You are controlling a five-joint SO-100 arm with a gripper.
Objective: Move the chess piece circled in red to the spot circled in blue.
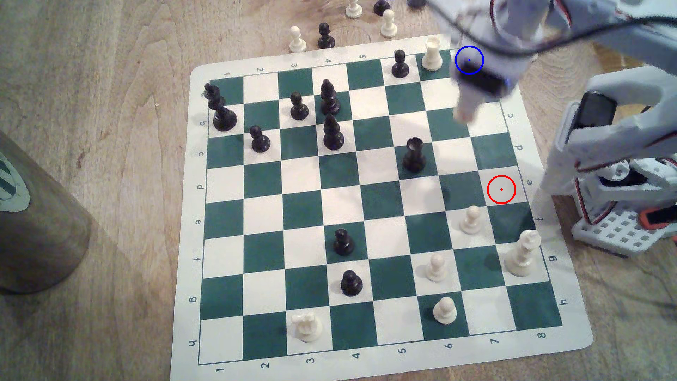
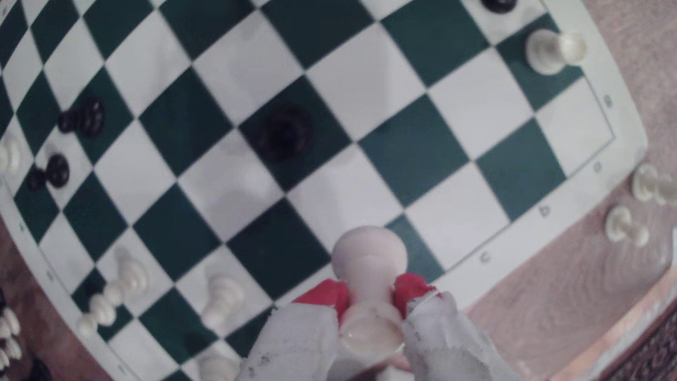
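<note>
While the arm reaches in from the exterior view's upper right, its forearm slants down over the far right corner of the chessboard [image 1: 384,227] and the wrist points nearly straight down. The end effector [image 2: 370,298] is clamped on the cream rook [image 2: 368,278], its red-padded fingertips [image 2: 331,296] pressing the piece's waist from both sides. In the wrist view the rook hangs base-down with its notched top nearest the camera, lifted clear of the squares beneath it. In the exterior view the held piece [image 1: 466,108] is a pale blur below the wrist, above the squares near the board's right edge, between the blue ring [image 1: 469,60] at the far right corner square and the red ring [image 1: 501,189] on a white square along the same edge. That red-ringed square is bare. A second cream rook [image 1: 431,55] stands on the green square just beside the blue-ringed corner. The arm's base [image 1: 619,205] sits on the wooden desk [image 1: 110,110] just off the board's right edge.
</note>
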